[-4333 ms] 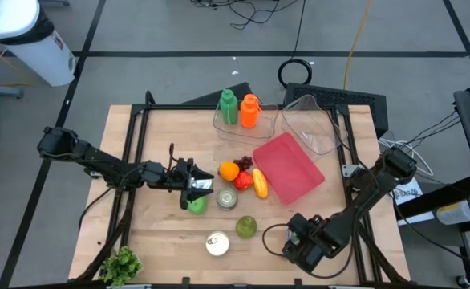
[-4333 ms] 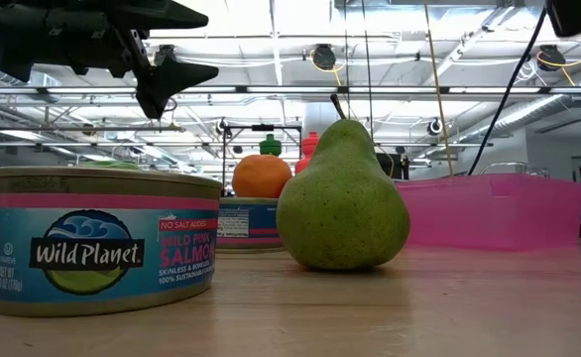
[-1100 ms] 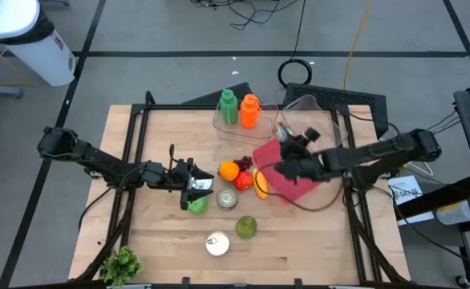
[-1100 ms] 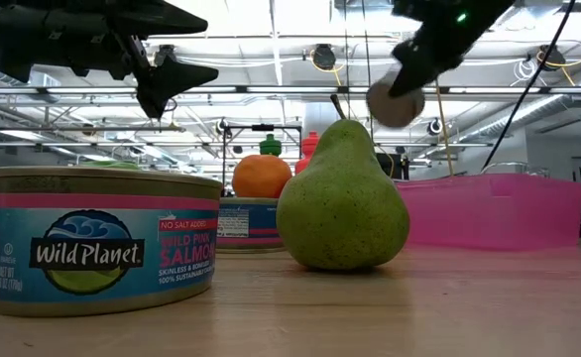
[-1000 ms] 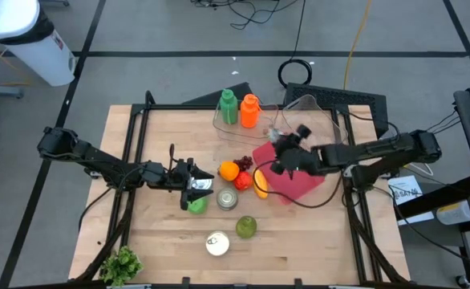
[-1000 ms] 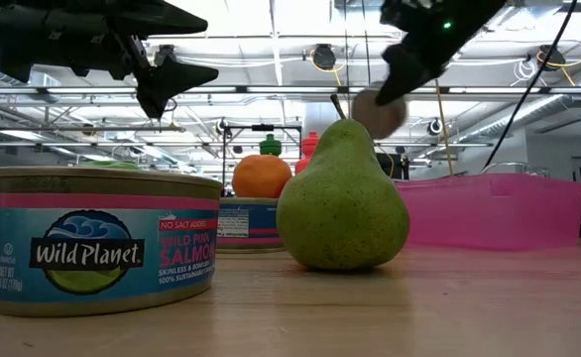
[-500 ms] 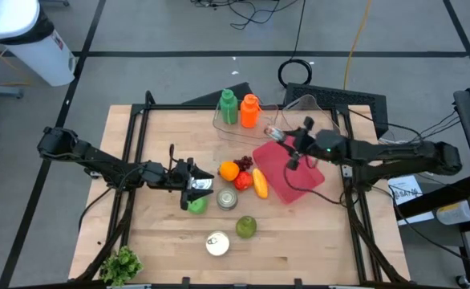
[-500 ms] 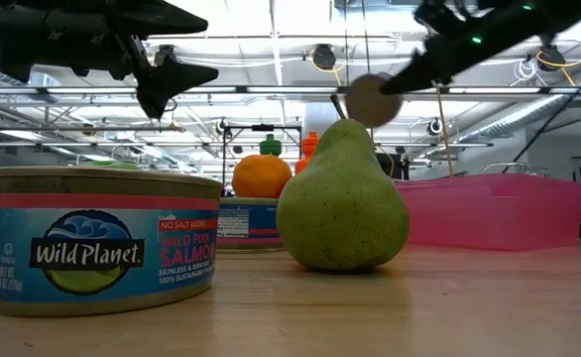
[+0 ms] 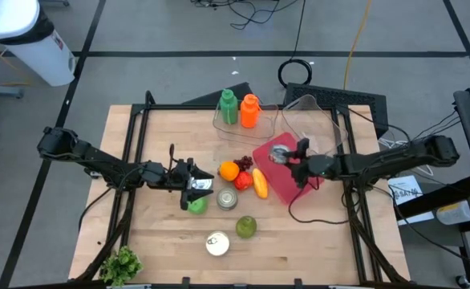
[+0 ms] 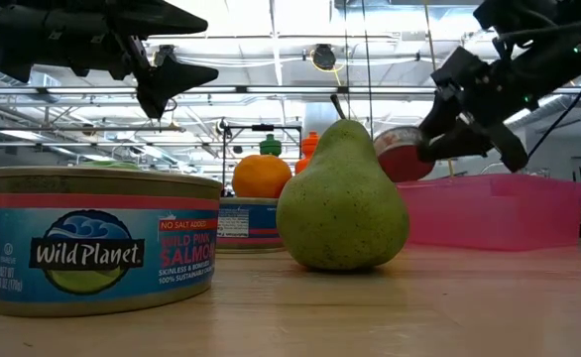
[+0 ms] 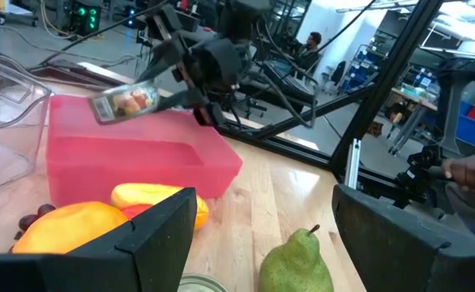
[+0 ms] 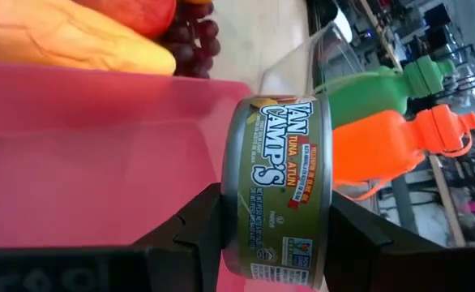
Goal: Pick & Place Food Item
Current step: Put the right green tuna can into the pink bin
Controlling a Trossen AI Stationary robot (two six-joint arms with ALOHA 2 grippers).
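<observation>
High view: wooden worktop (image 9: 155,241) in black frame, grey floor around. Right gripper (image 9: 285,157) over pink tray (image 9: 291,181), holding tuna can (image 9: 279,154). Left gripper (image 9: 193,189) mid-worktop, above green item.

Low view: salmon can (image 10: 100,238), pear (image 10: 342,203), orange (image 10: 262,176) on worktop; workshop ceiling behind.

Left wrist view: own fingers (image 11: 144,239) spread, nothing between.

Right wrist view: fingers (image 12: 198,221) pinching tuna can's sides above tray.

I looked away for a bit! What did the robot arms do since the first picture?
The right gripper swung up from the table's near right corner, with a tuna can it had just gripped, and now holds it over the pink bin. It was already gripping the can a second ago, near the fruit. The left gripper stayed put, open over the green thing. The pear, orange and other cans haven't moved.
</observation>
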